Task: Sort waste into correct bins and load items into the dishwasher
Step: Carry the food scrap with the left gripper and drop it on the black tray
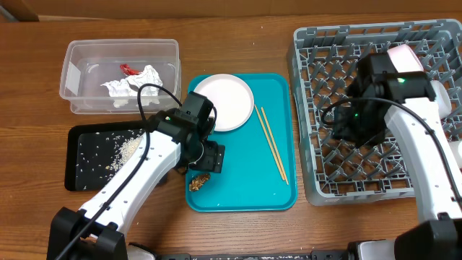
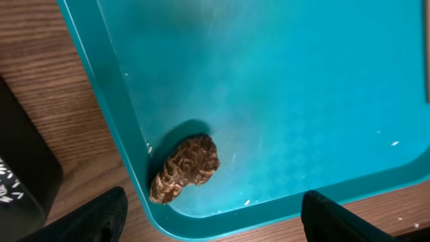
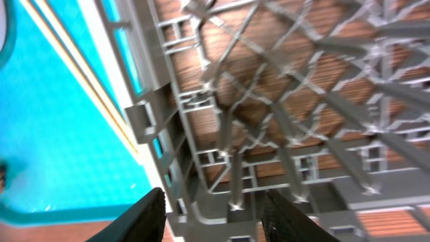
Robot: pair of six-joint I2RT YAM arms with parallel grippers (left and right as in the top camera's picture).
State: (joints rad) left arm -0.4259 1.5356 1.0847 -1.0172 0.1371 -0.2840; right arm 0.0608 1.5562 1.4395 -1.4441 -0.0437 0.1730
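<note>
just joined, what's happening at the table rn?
The left gripper, open, hovers over the small brown food lump in a corner of the teal plastic tray, not touching it. The right gripper hangs open and empty over the grey pegged dish rack. Crumpled white napkin and red wrapper lie in the clear plastic tub, rice grains in the black tray. Round white plate and wooden chopsticks sit on the teal tray.

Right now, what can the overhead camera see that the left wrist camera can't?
Only the overhead view shows the clear tub holding the napkin and red wrapper, the plate and the dish rack. Only the left wrist view shows the brown lump close enough to see its wrinkly surface, plus the left gripper with its dark fingertips spread apart. Both show the teal tray with the lump lying in one corner.
</note>
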